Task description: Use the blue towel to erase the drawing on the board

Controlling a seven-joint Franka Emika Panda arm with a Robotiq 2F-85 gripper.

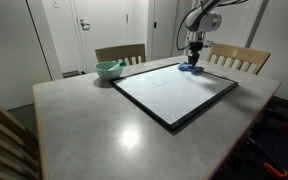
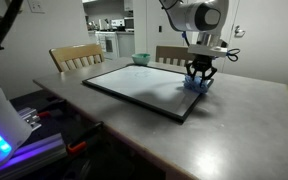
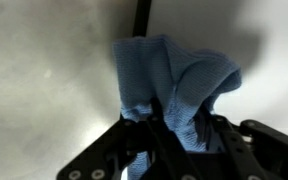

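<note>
**Exterior view.** Locate the black two-fingered tool (image 1: 194, 63), pointing straight down onto the small, soft, bright blue towel (image 1: 192, 70). Place the towel at the far corner of the large, flat, glossy white board (image 1: 184, 100) with a thin black frame. Find the faint, thin, dark marker drawing (image 1: 157, 83) near the middle of the white face.
- Governing relation: from the tool, look inward across the board toward its centre. The drawing is there, well apart from the cloth.
- Count one towel, one board and one drawing.
- Count one pale teal-green round bowl (image 1: 108, 70) just beside another far corner of the board.
- Count three wooden slat-backed chairs (image 1: 120, 52) around one grey surface (image 1: 94, 135).

**Exterior view.** Confirm the tool (image 2: 200, 76) upright over the blue towel (image 2: 197, 86), at the board (image 2: 134, 85) corner nearest the bare surface (image 2: 234, 125).
- Drawing: too faint to make out here.
- Count one bowl (image 2: 141, 59) and two chairs (image 2: 76, 56).

**Wrist view.** Observe the blue towel (image 3: 169, 75) gathered into a raised fold between the fingers of the tool (image 3: 174, 130).
- Tool state: jaws still closing around the fold. Treat as not yet gripped.
- Long axis of the bunched cloth: cannot tell.
- Clearance from the board: cannot tell.
- Note a black frame strip running away from the cloth, which suggests a position at the board's edge.
- Probable next requirement: finish the grip, carry the cloth inward to the drawing, then press and wipe.
</note>
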